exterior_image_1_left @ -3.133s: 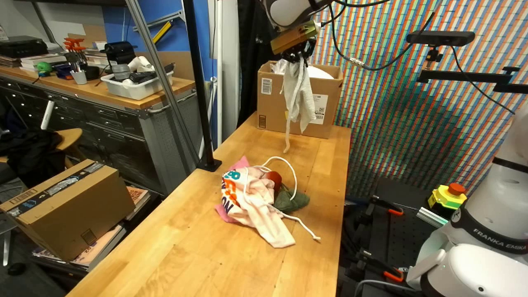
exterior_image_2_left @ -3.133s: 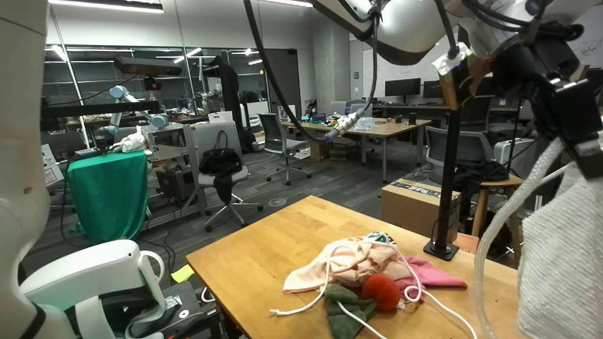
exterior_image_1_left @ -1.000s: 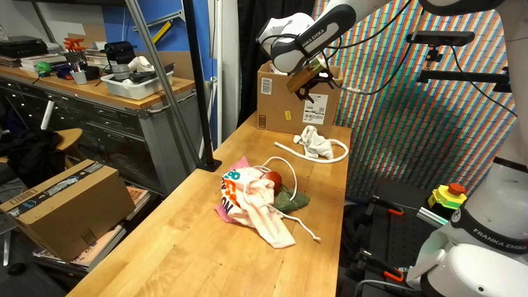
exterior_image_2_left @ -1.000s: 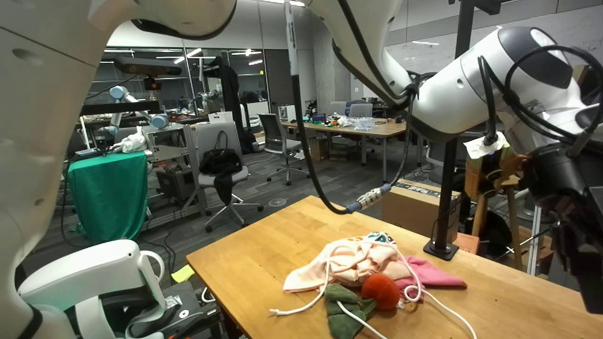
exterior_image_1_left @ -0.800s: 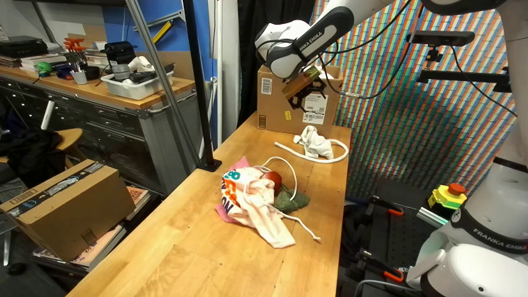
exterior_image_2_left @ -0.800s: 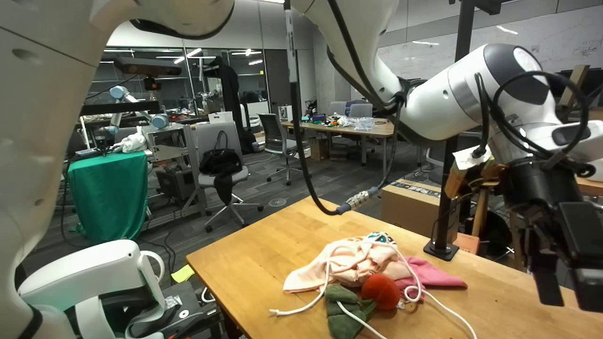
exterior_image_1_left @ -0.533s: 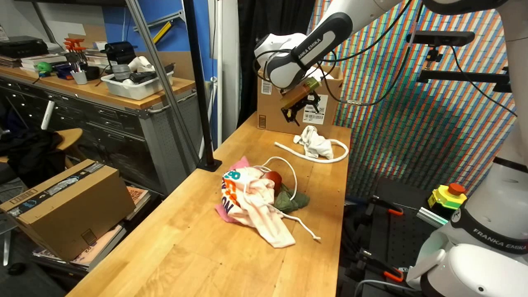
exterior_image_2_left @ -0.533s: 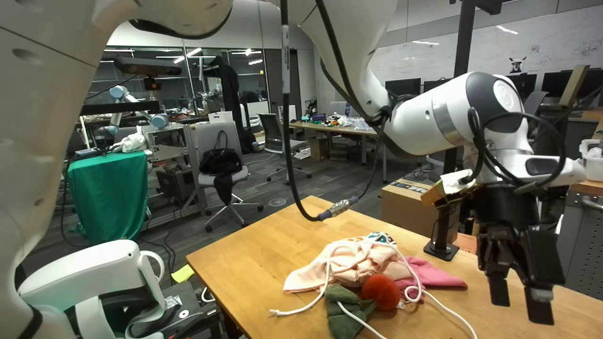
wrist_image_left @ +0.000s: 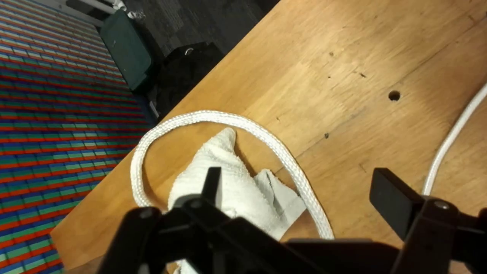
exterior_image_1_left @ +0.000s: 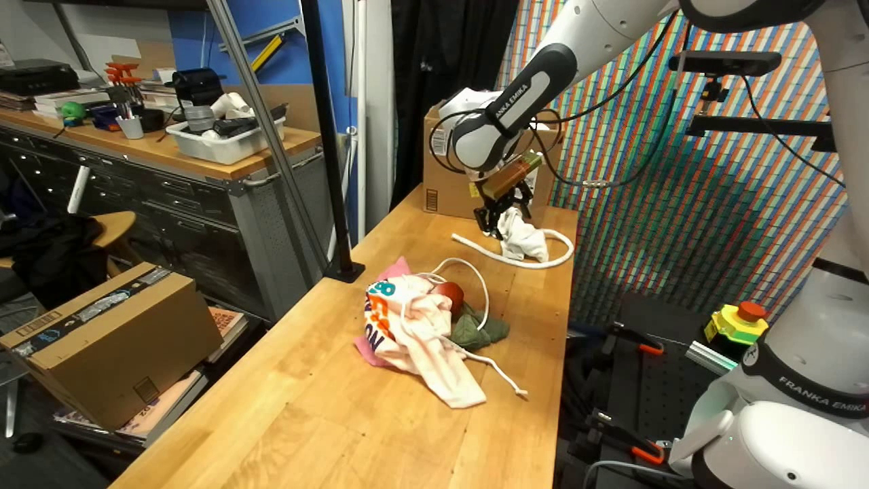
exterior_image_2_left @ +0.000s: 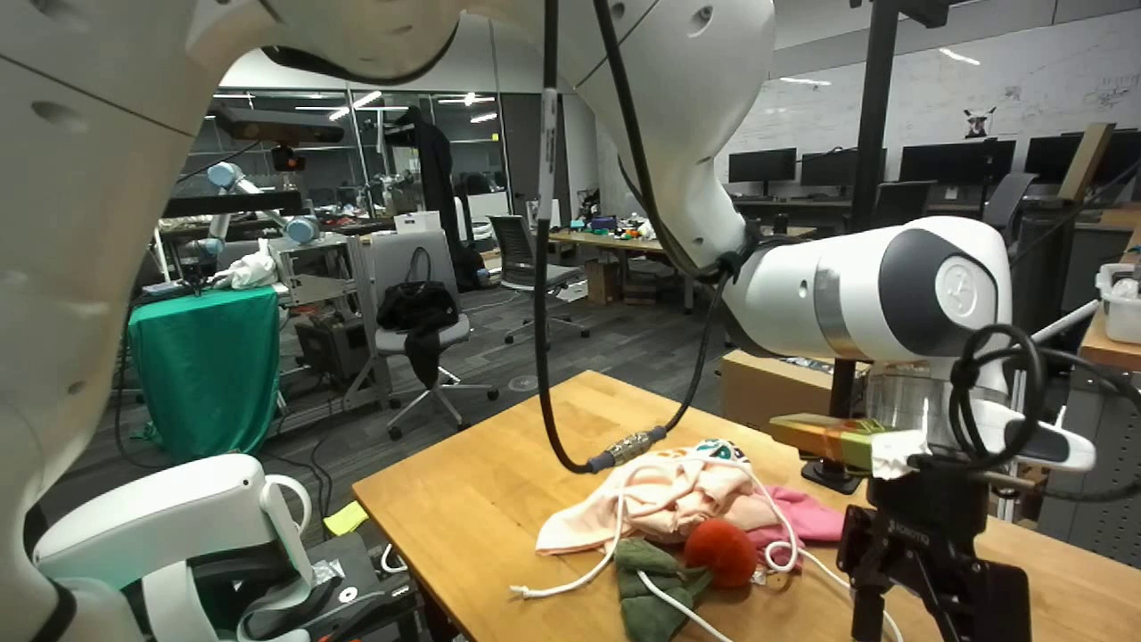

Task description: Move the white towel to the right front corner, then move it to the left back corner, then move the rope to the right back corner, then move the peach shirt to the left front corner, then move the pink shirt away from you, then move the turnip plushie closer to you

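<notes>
- Your gripper stands wide, its two fingers well apart, pointing down low over the table end by the carton.
- In your wrist view, one finger covers part of the towel; the other is above wood and just beside a stretch of thin cord in the picture. You cannot tell from here whether the gripper touches the towel.
- The towel lies crumpled on the table, in front of the carton.
- A thick rope curves around the towel, bending close to the table's edge; a folded corner of the towel seems to meet it. Part of the rope is hidden from you.
- Well apart from these, the peach shirt is heaped over the pink shirt, which sticks out from under it.
- The plushie lies just beside that heap, red body and green leaves showing in both exterior views.
- The thin cord loops across the peach shirt and the plushie's leaves, a knotted end on the wood.
</notes>
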Robot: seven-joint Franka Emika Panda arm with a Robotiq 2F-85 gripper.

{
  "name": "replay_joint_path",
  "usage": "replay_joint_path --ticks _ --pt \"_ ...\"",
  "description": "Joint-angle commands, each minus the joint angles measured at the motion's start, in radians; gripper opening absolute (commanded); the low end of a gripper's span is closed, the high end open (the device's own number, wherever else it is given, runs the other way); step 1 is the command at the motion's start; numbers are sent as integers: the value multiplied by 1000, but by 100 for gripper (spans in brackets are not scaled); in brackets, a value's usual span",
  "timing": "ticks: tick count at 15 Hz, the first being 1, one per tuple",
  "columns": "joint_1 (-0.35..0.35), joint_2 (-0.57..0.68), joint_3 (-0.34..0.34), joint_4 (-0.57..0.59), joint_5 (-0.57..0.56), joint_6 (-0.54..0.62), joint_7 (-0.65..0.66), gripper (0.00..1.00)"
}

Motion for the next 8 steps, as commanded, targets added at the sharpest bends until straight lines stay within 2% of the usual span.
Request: replay_joint_path --ticks 1,5,8 --pt "-51 -10 3 -33 98 85 -167 100" --pt "-100 1 -6 -46 188 154 -280 100" --pt "-107 14 -38 -52 199 222 -247 100"
